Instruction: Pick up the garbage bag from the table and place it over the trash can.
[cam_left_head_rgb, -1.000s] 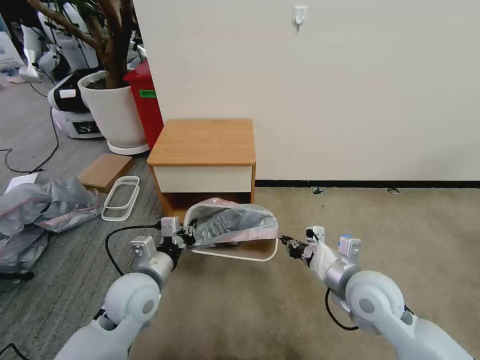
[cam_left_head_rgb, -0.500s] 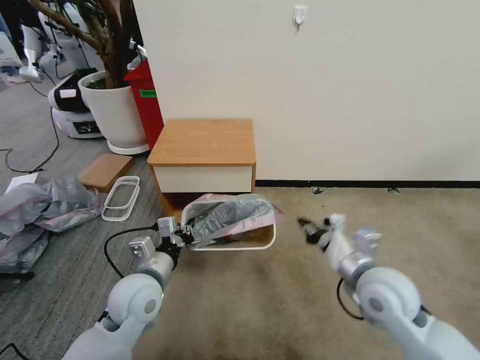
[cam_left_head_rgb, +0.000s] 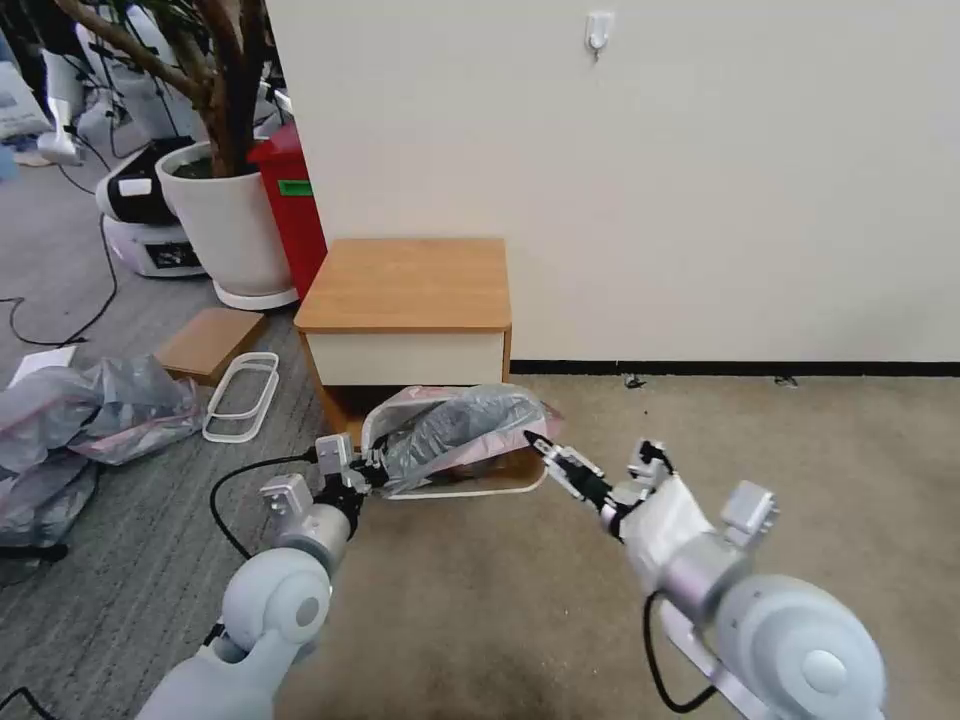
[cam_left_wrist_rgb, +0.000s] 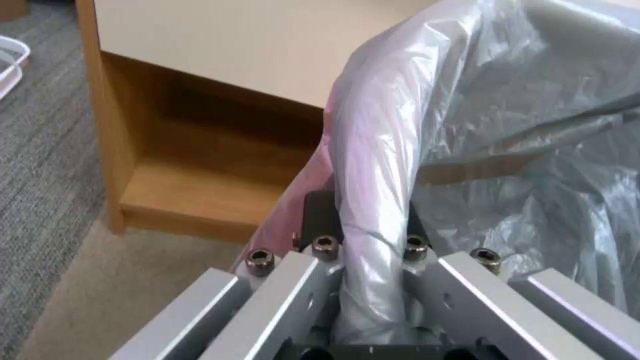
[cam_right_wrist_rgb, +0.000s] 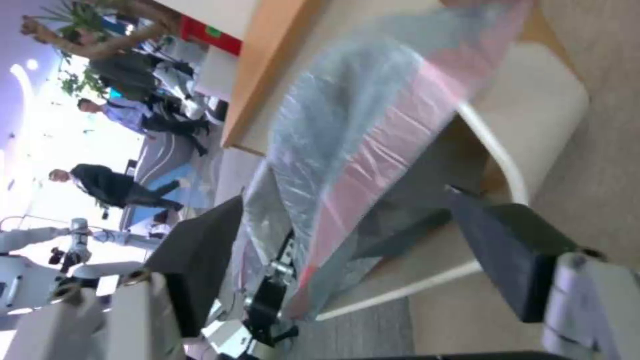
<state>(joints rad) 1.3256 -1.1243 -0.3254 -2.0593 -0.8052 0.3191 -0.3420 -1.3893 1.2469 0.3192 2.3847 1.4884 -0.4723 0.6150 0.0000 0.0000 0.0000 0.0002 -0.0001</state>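
Standing on the carpet just in front of the surface (cam_left_head_rgb: 405, 283), the trash can (cam_left_head_rgb: 500, 488) carries the garbage bag (cam_left_head_rgb: 455, 425) draped across its open top; the cream rim shows bare along the near edge, and what lies inside under the plastic cannot be made out. The bag is thin, translucent grey and crumpled, with a pinkish-red band along its edge, and it bulges above the rim rather than hanging down inside. The left hand (cam_left_head_rgb: 372, 470) is at the can's left end, clamped on a twisted bunch of the bag's edge; the left wrist view shows that bunch (cam_left_wrist_rgb: 373, 210) pinched between the pads. The right hand (cam_left_head_rgb: 556, 462) reaches toward the can's right end, its fingers apart, with the pink band (cam_right_wrist_rgb: 393, 150) lying between and beyond them, just short of contact.
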